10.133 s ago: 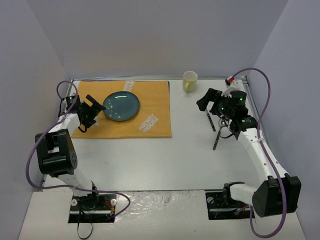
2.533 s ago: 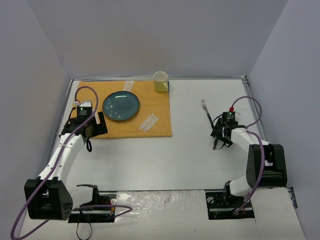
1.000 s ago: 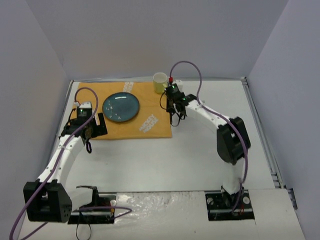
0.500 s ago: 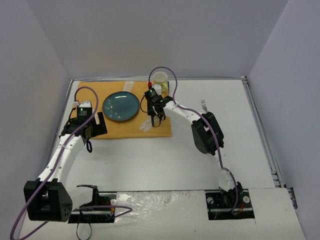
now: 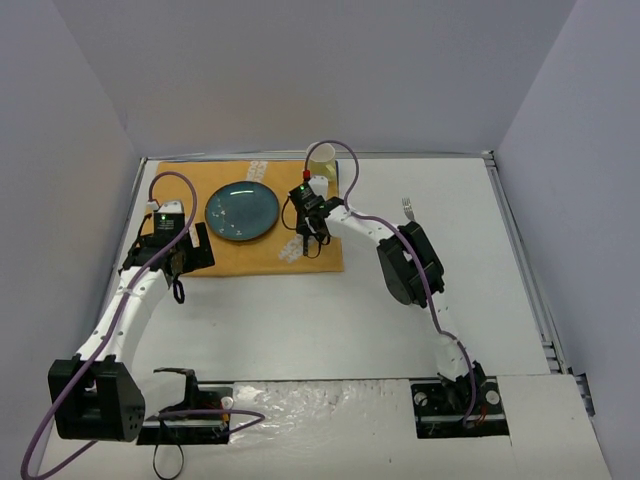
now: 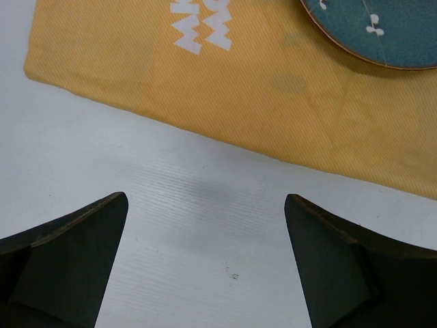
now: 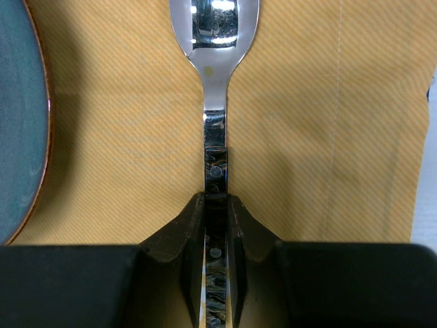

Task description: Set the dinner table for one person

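Our right tool (image 7: 216, 205) is clamped on the handle of the spoon (image 7: 214, 41), whose long axis runs straight out from the jaws, bowl away from us, above the orange mat (image 7: 123, 123) on the table (image 5: 300, 320). The plate (image 7: 17, 116) lies just to the spoon's left, its rim roughly parallel to the handle but apart from it. We judge the spoon only needs lowering here; whether it touches the mat, we cannot tell. Our left tool (image 6: 206, 205) hangs spread wide and empty over the table at the mat's near edge.
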